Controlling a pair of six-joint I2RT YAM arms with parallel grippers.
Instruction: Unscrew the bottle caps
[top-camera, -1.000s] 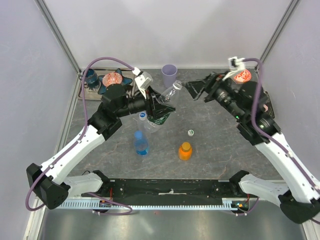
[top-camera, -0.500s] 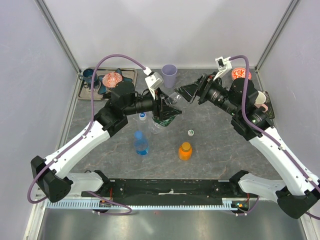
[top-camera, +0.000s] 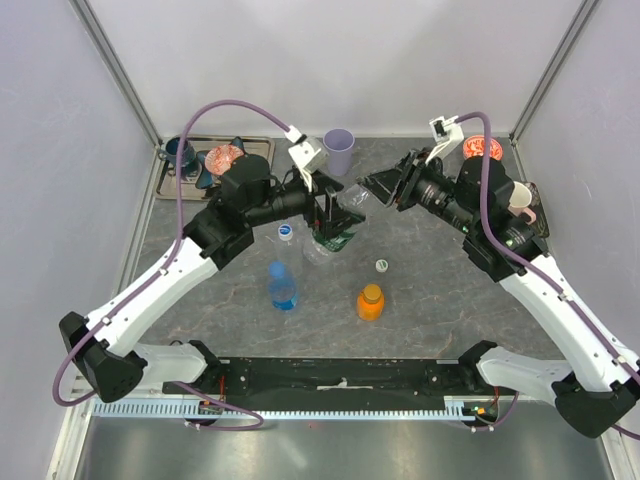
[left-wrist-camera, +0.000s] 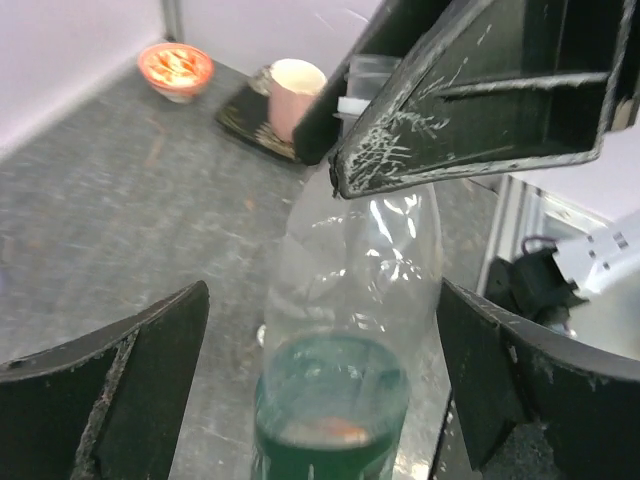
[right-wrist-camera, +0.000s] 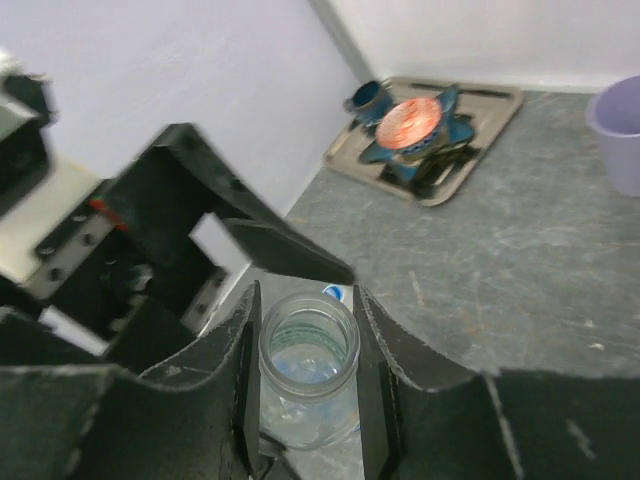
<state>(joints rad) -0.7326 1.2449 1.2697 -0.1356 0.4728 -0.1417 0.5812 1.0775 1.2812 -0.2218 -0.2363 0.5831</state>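
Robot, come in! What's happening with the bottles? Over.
Right tool clamped on bare neck of green-label bottle. Left tool flanks its body, grip unclear. White-green cap lies loose nearby. Nothing blocking.

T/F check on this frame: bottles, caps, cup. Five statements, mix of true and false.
1. The clear plastic bottle with the green label is capped. False: its mouth is open, and the right hand pinches its neck.
2. A small white-and-green round cap lies loose on the grey table. True.
3. The short orange plastic bottle has its cap on. True.
4. The lilac cup lies on its side. False: it stands upright at the back.
5. The blue plastic bottle is lifted off the table. False: it stands on the table, clear of both hands.
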